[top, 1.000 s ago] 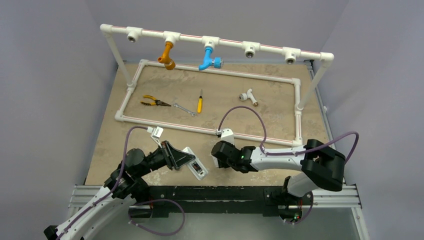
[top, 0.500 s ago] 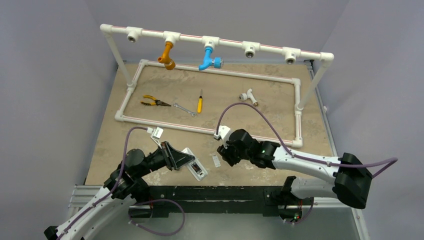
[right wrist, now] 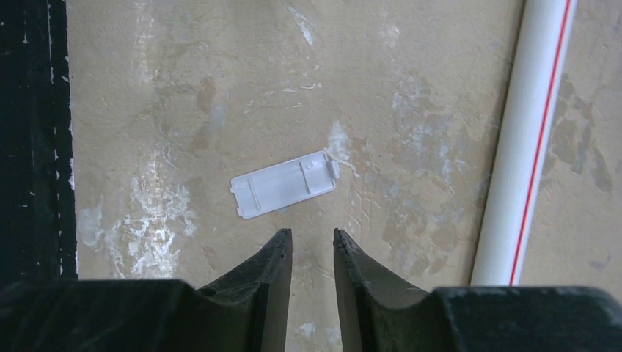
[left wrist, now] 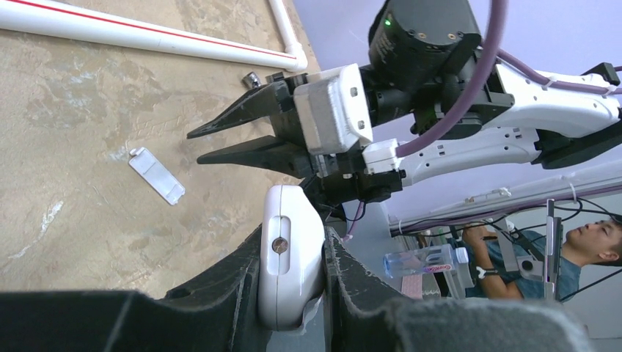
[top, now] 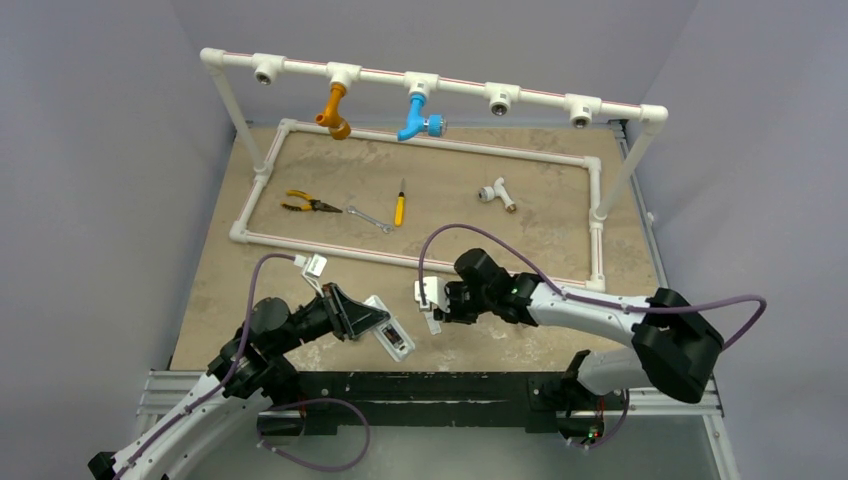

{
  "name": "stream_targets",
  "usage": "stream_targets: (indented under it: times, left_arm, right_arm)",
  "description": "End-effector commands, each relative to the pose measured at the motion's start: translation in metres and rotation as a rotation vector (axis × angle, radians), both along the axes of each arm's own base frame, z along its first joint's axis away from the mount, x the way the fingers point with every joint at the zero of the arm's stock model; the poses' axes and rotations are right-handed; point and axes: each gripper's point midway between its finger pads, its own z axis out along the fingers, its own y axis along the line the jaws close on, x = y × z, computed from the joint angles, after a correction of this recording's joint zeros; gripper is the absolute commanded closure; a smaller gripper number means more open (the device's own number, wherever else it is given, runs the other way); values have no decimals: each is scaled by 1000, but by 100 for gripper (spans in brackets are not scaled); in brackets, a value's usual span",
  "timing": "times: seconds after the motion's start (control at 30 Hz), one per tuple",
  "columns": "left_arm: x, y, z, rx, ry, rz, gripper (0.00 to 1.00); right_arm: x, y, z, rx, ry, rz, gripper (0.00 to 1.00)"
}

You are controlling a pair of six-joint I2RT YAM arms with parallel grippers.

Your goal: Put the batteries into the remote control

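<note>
Two pincers are over the near part of the worktop [right wrist: 183, 88], the right one low and the left one well above it. The left pincer [left wrist: 292, 249] is clamped on the white oblong plastic remote control [top: 392, 336], one black finger on each long side. It holds the remote near the middle of the near edge. In the top view the remote's dark recessed battery bay faces up.

Just to its right, the right pincer [right wrist: 310, 236] points down at the worktop. Its jaws are parted by a narrow gap with nothing between them. Just ahead of its fingertips a small flat white rectangular cover [right wrist: 284, 185] lies flat on the worktop, touching neither pincer. In the top view the cover lies between the remote and the right pincer.

Beyond the cover runs the near bar of a white plastic pipe frame with a red stripe [right wrist: 522, 139], parallel to the near edge. In the left wrist view a small dark grey cylinder [left wrist: 251, 77] lies on the worktop close to this bar, towards the frame's near right corner. It is too small to tell whether it is a battery.

Inside the frame, towards the far edge, lie yellow-handled pliers [top: 308, 204], a silver spanner [top: 368, 219], a yellow-handled screwdriver [top: 400, 205] and a white pipe tee [top: 496, 192]. Above the far edge a white pipe rail [top: 470, 90] carries an orange tap [top: 335, 110] and a blue tap [top: 417, 117].
</note>
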Motion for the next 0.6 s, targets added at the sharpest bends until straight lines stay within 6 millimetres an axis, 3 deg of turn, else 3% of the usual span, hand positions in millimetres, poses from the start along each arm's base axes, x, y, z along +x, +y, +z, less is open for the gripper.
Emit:
stream_targets:
  times: [0.0, 0.57]
  left_arm:
    - [2, 2, 19, -41, -44, 16, 100]
    - [0, 5, 13, -29, -40, 21, 100]
  right_arm:
    - [4, 27, 15, 97, -22, 158, 76]
    - [18, 42, -2, 67, 42, 205, 84]
